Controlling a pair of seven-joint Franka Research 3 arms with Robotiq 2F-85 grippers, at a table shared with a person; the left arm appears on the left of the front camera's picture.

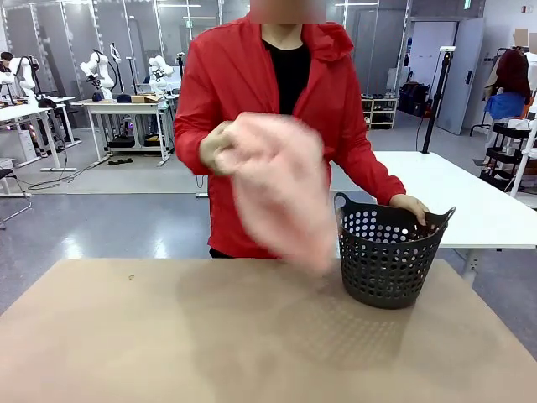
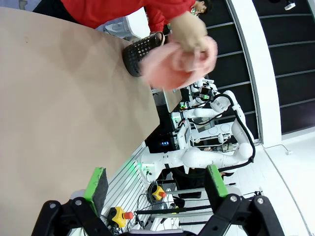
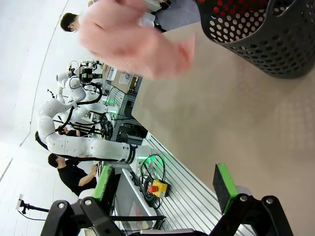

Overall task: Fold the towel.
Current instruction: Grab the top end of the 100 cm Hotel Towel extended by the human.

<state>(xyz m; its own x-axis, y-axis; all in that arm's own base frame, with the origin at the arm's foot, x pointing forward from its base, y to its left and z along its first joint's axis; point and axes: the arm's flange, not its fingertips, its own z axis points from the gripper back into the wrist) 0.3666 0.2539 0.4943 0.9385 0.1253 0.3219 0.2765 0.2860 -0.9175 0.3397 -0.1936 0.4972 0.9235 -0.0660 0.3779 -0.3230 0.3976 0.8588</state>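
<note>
Front view: a person's hand [image 1: 216,147] holds the towel [image 1: 281,189] above the bench [image 1: 168,336], beside the basket [image 1: 390,256]. The left claw [image 2: 156,180] and right claw [image 3: 166,181] are spread, empty.

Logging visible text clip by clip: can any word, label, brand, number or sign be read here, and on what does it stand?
None can be read.
The towel, blurred by motion, shows no print.
The basket and the table carry no label or number.
Anything on the background equipment is too small to read.
</note>
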